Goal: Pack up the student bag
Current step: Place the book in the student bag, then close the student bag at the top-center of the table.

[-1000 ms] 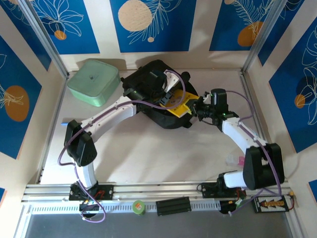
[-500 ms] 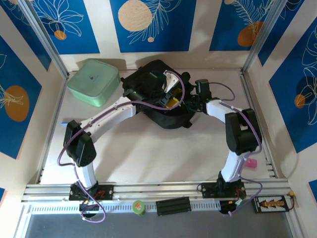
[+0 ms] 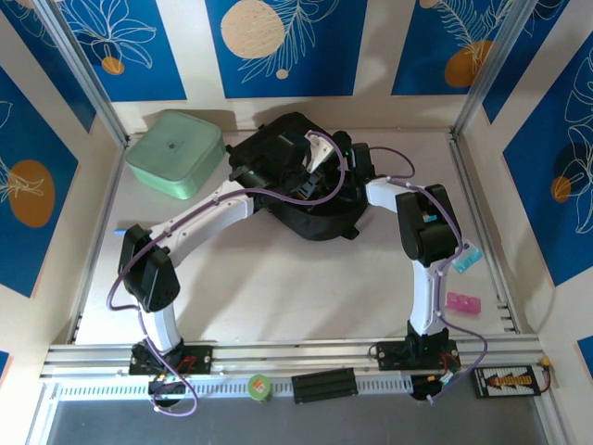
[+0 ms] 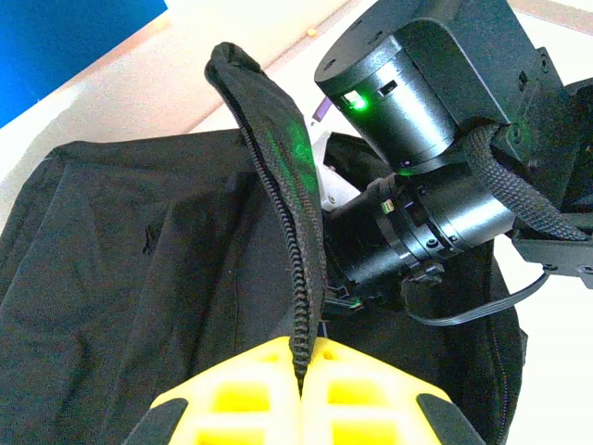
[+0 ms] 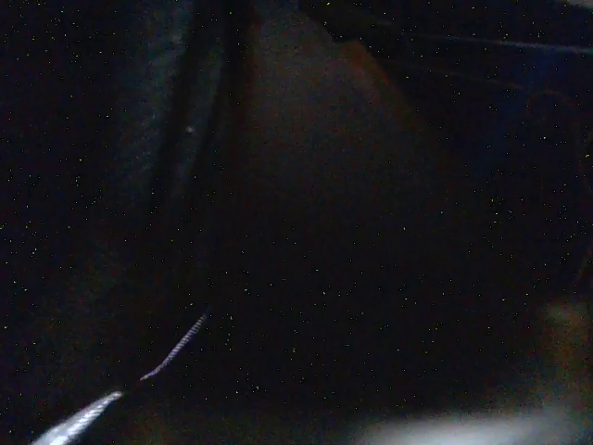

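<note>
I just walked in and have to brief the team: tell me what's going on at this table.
The robot is packing the student bag, a black backpack at the far side of the table. The left gripper is shut on the bag's zippered flap, holding it up off the opening. The right arm reaches into that opening, its wrist camera facing dark interior. What it carries, if anything, can't be told. A mint-green box sits apart at the far left.

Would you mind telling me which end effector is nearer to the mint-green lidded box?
Left. The left end effector pinches the zipper flap of the black backpack, right of the mint-green box; the right arm reaches into the backpack from even farther right.
</note>
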Robot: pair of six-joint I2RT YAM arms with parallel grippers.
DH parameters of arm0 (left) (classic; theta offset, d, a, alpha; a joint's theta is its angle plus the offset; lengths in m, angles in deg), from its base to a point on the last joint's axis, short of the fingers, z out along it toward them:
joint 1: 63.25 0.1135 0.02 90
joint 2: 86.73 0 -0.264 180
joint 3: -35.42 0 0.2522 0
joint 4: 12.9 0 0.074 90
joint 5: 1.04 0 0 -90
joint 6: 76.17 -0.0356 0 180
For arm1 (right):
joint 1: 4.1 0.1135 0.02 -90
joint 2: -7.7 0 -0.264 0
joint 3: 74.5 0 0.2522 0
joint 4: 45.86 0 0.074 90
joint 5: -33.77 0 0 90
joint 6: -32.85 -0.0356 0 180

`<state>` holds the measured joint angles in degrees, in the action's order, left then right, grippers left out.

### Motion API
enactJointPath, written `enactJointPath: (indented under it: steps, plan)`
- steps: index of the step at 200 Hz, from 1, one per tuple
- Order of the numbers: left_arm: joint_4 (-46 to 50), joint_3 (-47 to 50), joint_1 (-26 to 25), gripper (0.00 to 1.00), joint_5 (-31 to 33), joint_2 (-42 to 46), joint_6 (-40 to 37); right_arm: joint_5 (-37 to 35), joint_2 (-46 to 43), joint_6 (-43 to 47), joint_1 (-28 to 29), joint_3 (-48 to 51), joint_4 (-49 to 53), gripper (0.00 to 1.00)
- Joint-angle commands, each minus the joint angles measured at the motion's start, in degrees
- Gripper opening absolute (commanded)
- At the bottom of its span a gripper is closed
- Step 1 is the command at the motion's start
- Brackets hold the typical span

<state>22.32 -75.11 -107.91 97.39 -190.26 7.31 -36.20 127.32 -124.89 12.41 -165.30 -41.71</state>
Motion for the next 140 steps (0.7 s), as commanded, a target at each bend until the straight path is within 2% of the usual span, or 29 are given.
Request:
enactJointPath:
  steps: [1, 25, 55, 82, 115, 130, 140]
  plan:
    - [-3.6, -0.5, 0.1, 0.00, -1.7, 3.6, -0.9, -1.4, 0.7, 0.0, -0.1, 0.0, 2.4, 0.30]
    - [-3.6, -0.2, 0.3, 0.00, -1.8, 3.3, -0.7, -1.6, -4.0, -0.4, -1.4, 4.0, 0.8, 0.49]
    - [-3.3, -0.5, 0.2, 0.00, -3.3, 3.0, -0.5, 0.7, -11.2, -0.8, -4.3, 10.1, 0.3, 0.64]
    - [-2.7, -0.6, 0.3, 0.00, -4.4, 3.0, -0.8, 2.6, -18.5, -1.5, -7.7, 18.3, -1.9, 0.65]
    - [-1.3, -0.8, 0.2, 0.00, -8.2, 1.6, 0.2, 1.5, -28.6, -0.9, -11.7, 25.5, 1.0, 0.65]
    - [0.0, -1.2, 0.3, 0.07, -10.7, 0.8, 1.0, -1.3, -34.2, 0.7, -13.5, 27.5, 5.8, 0.67]
    - [0.9, -1.3, 0.3, 0.17, -12.3, 0.4, 1.6, -4.1, -38.0, 2.0, -14.5, 28.5, 10.0, 0.68]
